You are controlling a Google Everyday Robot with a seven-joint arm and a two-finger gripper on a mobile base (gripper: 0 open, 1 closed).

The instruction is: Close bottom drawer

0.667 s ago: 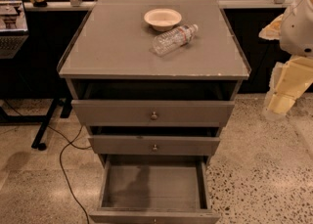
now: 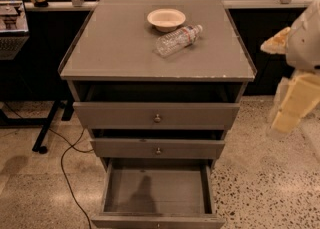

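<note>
1. The grey-brown cabinet (image 2: 115,48) is seen to the left of the gripper (image 2: 295,105). The gripper hangs at the right edge, level with the cabinet top's front edge and apart from the cabinet. It is fully open.
2. Speckled floor (image 2: 260,173) is left bare below the gripper, between it and the cabinet's right side. One dark cable (image 2: 67,173) is trailed on the far, left side.
3. Three drawers are counted. The bottom drawer (image 2: 155,190) is pulled far out, below and left of the gripper, with its plain grey inside exposed. Its front panel is cut by the lower frame edge.
4. The top drawer (image 2: 115,115) and middle drawer (image 2: 120,149) are drawn out slightly. One round knob is carried on each.
5. One clear bottle (image 2: 176,40), laid on its side, and one bowl (image 2: 166,19) are set just beside each other on the cabinet top, above and left of the gripper.
</note>
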